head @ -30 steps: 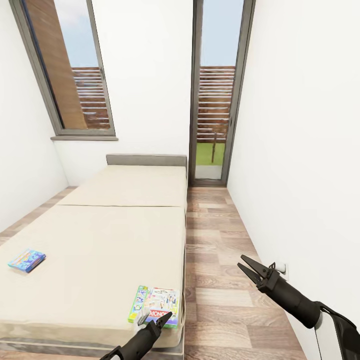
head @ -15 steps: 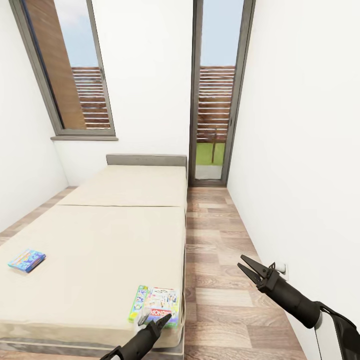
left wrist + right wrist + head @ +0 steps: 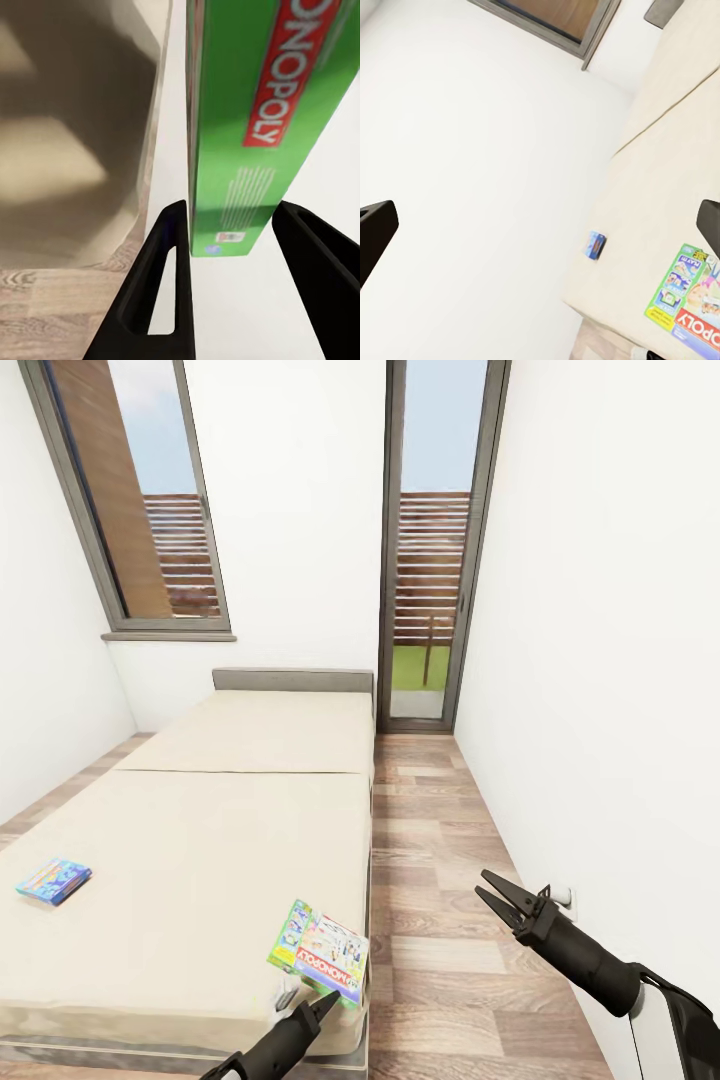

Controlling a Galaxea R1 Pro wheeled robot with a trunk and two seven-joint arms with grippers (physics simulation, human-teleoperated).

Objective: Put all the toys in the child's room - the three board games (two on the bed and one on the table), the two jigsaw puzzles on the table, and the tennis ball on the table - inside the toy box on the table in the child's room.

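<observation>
Monopoly box (image 3: 322,953) has tilted up between left gripper (image 3: 322,1005) fingers.

The left gripper (image 3: 322,1000) sits at the near corner of the bed (image 3: 200,840), its fingers closed on the green edge of the Monopoly box (image 3: 322,952), one on each side with no real gap. Ahead of it the mattress lies bare; the small blue game box (image 3: 53,880) lies well off to its left. The right gripper (image 3: 487,893) hangs open over the wood floor (image 3: 440,920), with free room to its left towards the bed, and the white wall (image 3: 600,660) close on its right.
</observation>
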